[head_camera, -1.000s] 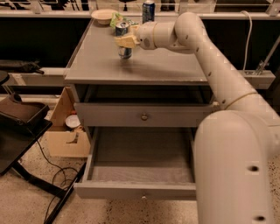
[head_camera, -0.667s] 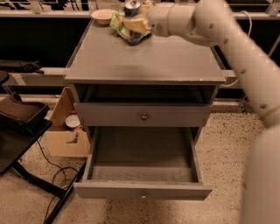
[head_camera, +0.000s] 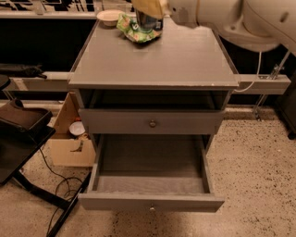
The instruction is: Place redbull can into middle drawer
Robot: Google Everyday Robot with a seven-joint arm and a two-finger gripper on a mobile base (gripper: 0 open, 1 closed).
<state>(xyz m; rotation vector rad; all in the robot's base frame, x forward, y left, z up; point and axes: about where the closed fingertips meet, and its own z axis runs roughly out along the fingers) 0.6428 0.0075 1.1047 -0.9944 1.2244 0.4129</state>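
Observation:
My gripper [head_camera: 147, 7] is at the top edge of the view, over the back of the grey cabinet top [head_camera: 152, 58]. Its yellowish fingers are shut on the redbull can [head_camera: 148, 21], held upright well above the surface; the can's top is hidden by the fingers. The middle drawer [head_camera: 150, 202], the lower knobbed one, is pulled open at the bottom of the cabinet, and its inside holds nothing. The knobbed drawer above it [head_camera: 185, 122] is shut.
A green snack bag [head_camera: 131, 28] lies right beside the can, and a white bowl [head_camera: 110, 16] sits at the back left. A cardboard box [head_camera: 69, 143], a dark chair [head_camera: 23, 121] and cables [head_camera: 58, 185] are on the floor left of the cabinet.
My gripper has lifted the can off the cabinet top and carried it back and up, toward the top of the view. The drawer stays open.

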